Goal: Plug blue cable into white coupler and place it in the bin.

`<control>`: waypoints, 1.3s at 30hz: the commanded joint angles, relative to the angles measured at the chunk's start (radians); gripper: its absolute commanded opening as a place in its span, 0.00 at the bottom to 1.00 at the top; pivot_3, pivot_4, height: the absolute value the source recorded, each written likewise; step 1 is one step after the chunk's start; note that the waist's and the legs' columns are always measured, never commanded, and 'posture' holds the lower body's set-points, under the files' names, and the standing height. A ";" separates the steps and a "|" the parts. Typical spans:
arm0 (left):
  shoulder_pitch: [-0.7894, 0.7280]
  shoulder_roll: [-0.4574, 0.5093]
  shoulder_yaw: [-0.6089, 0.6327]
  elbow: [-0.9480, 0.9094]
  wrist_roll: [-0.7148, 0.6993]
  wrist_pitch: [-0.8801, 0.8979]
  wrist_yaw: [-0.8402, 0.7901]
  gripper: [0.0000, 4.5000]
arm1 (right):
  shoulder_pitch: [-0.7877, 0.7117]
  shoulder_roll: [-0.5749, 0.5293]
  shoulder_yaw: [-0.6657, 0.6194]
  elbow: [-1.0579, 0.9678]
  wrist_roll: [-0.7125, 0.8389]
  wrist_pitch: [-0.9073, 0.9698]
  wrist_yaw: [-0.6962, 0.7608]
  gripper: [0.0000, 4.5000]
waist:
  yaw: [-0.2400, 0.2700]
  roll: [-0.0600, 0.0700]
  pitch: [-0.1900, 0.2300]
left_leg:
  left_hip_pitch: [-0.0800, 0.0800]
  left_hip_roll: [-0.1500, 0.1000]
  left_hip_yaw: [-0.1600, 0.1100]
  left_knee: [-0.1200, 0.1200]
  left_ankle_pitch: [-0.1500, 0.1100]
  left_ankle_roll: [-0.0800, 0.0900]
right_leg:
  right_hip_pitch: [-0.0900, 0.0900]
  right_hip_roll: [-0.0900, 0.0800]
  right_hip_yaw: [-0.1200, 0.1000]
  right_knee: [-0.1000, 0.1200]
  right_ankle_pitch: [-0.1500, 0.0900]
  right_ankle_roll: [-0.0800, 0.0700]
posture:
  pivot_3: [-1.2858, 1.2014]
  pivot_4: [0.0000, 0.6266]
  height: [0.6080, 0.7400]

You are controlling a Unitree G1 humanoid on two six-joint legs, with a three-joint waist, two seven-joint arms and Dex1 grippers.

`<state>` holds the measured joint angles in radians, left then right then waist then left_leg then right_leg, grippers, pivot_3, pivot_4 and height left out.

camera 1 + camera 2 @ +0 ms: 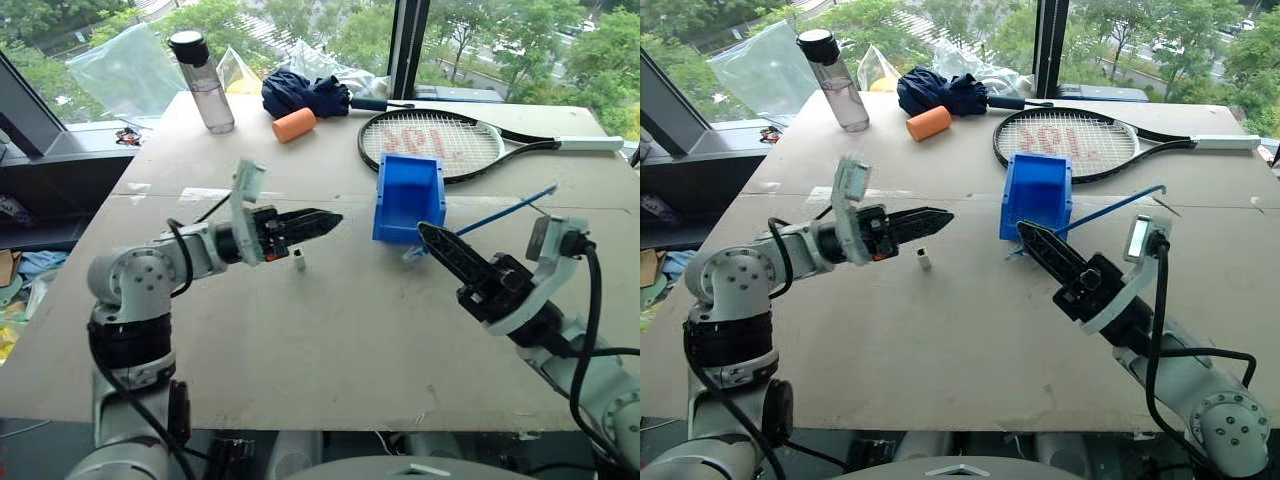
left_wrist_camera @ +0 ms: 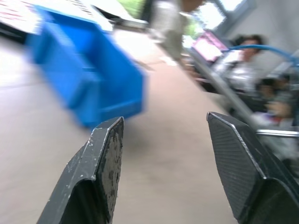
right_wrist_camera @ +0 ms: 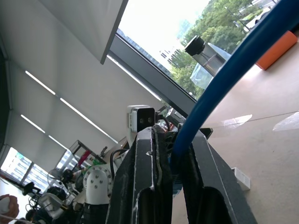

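A: Start near. What has the right pincer (image 1: 1025,232) got?

B: It is clamped on the cable (image 1: 1110,210). In the right wrist view the blue cord curves up and to the right out from between the two closed fingers. From the head views the cord trails off behind the pincer, up and to the right above the surface (image 1: 940,340), and the pincer tip sits just in front of the bin (image 1: 1037,195).

A: And the left pincer (image 1: 335,217)?

B: Its fingers stand apart with nothing between them, which the left wrist view shows plainly. It points across toward the bin, and the coupler (image 1: 298,262) stands on the surface just below and in front of its tip, untouched.

A: So the step in hand is picking up the coupler?

B: I'd judge so. Nothing is plugged yet and the bin looks empty from here. To do it well, the left pincer should come down over the coupler and close on its sides, leaving the socket end free and facing the right arm. It's a tiny block standing on end, so a glancing touch could tip it or flick it away.

A: Can you see the plug?

B: Not clearly. Something pale shows near the right pincer's tip by the bin's foot, but I can't tell.

A: Farther back?

B: A racket (image 1: 430,140), an orange roll (image 1: 294,124), a bottle (image 1: 205,85), all well apart from the work.
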<state>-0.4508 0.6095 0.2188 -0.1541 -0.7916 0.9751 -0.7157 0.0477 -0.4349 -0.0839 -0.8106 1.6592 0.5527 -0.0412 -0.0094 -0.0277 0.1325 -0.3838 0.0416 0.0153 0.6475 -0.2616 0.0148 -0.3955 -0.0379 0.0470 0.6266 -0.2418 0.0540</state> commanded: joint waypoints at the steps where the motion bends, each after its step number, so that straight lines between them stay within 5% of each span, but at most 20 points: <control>1: 0.057 0.043 -0.082 0.041 0.267 -0.361 -0.026 0.65 | -0.001 0.004 0.004 -0.010 -0.023 -0.025 0.040 0.00 | 0.004 0.000 0.000 | 0.000 0.000 0.001 0.000 0.000 0.000 | 0.000 -0.001 0.000 0.000 0.000 0.000 | 0.52 0.24 1.00; 16: 0.112 -0.004 -0.261 0.233 0.478 -0.754 -0.227 0.65 | 0.017 -0.032 0.017 -0.012 -0.065 -0.029 0.057 0.00 | 0.020 -0.001 0.000 | -0.002 -0.002 0.004 0.001 0.000 0.000 | -0.001 -0.009 -0.001 -0.001 0.000 0.000 | 0.52 0.24 1.00; 23: -0.028 -0.037 -0.343 0.574 0.583 -0.984 -0.374 0.65 | 0.042 -0.036 0.028 -0.052 -0.070 -0.037 0.044 0.00 | 0.023 -0.001 0.000 | -0.005 -0.003 0.005 0.003 0.000 0.001 | -0.001 -0.009 -0.004 -0.001 0.000 0.000 | 0.52 0.24 1.00; 29: -0.102 -0.081 -0.365 0.729 0.618 -1.096 -0.467 0.12 | 0.061 -0.052 0.033 -0.067 -0.111 -0.034 0.049 0.00 | 0.021 -0.002 -0.001 | -0.007 -0.004 0.004 0.004 0.000 0.001 | -0.002 -0.009 -0.006 -0.002 0.001 0.002 | 0.52 0.24 1.00; 39: -0.117 -0.150 -0.475 0.532 0.594 -0.986 -0.650 0.13 | -0.145 -0.187 0.215 0.119 -0.620 0.033 0.302 0.00 | 0.021 -0.002 -0.001 | -0.008 -0.004 0.003 0.007 0.000 0.001 | -0.002 -0.008 -0.006 -0.001 0.000 0.001 | 0.52 0.24 1.00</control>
<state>-0.5492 0.4755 -0.2358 0.4184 -0.1924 -0.0238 -1.3485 -0.0585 -0.6243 0.1086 -0.7226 1.1115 0.5919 0.1926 0.0119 -0.0295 0.1318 -0.3924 0.0371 0.0186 0.6542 -0.2618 0.0156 -0.3974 -0.0452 0.0414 0.6257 -0.2413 0.0550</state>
